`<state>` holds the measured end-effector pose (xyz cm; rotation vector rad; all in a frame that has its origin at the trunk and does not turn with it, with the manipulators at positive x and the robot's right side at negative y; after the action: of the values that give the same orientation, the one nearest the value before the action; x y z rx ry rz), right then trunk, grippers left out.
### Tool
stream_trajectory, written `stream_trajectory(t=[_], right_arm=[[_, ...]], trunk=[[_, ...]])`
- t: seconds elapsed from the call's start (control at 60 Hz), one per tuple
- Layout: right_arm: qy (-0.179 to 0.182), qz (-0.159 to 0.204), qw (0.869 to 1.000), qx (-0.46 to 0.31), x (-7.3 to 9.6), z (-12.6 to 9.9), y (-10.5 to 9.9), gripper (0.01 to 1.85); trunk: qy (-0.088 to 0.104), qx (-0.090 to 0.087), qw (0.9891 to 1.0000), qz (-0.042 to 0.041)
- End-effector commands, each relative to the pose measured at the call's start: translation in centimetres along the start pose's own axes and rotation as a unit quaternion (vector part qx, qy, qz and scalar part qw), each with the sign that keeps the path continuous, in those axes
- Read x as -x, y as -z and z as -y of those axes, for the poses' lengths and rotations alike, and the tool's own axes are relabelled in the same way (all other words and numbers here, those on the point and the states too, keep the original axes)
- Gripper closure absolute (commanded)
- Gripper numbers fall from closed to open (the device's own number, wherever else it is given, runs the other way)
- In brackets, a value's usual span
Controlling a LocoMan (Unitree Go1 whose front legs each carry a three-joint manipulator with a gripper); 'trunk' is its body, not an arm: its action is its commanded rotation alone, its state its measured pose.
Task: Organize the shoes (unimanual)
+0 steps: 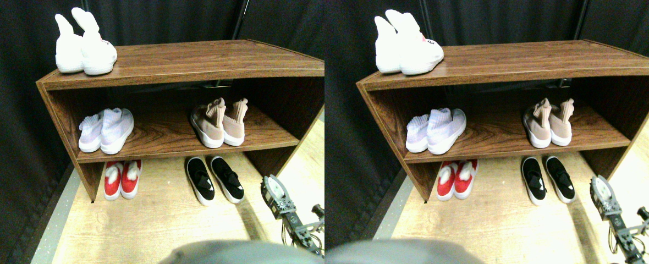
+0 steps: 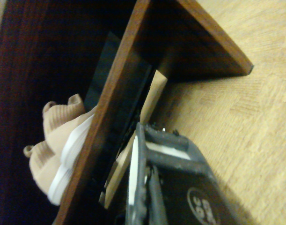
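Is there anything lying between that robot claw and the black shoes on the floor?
Nothing visible does. The right gripper hangs just off the black slip-ons, with only bare wooden floor between them. The shelf's side panel stands behind, not in the path.

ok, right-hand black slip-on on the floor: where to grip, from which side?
Probably pinch the heel collar of the right black slip-on, coming from the front. Its toe points out to the front, and the right gripper sits just to its right. The opening gives a rim to bite; the heel sits toward the shelf.
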<state>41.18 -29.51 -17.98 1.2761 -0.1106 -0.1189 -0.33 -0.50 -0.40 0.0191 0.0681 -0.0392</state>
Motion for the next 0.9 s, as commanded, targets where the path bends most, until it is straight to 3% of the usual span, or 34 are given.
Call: stream_trajectory(t=[0.017, 0.15, 0.4, 0.633, 0.767, 0.9], right_arm=[[-0.005, 0.009, 1.000, -0.019, -1.1, 0.8, 0.0, 1.80], [0.032, 0.028, 0.999, -0.006, -3.1, 2.7, -0.3, 1.80], [0.055, 0.039, 0.997, -0.028, -6.2, 5.0, -1.1, 1.80], [0.075, 0.041, 0.996, -0.038, -7.8, 6.1, -1.0, 1.80], [0.096, 0.061, 0.992, -0.045, -8.3, 6.5, -0.9, 1.80], [0.106, 0.034, 0.993, -0.046, -8.4, 6.5, -0.1, 1.80]], trunk=[[0.000, 0.011, 0.9999, -0.0078], [-0.003, 0.014, 0.9999, -0.0064], [-0.006, 0.014, 0.9999, -0.0050], [-0.012, 0.016, 0.9998, -0.0019], [-0.014, 0.016, 0.9998, -0.0026], [-0.014, 0.016, 0.9998, -0.0026]])
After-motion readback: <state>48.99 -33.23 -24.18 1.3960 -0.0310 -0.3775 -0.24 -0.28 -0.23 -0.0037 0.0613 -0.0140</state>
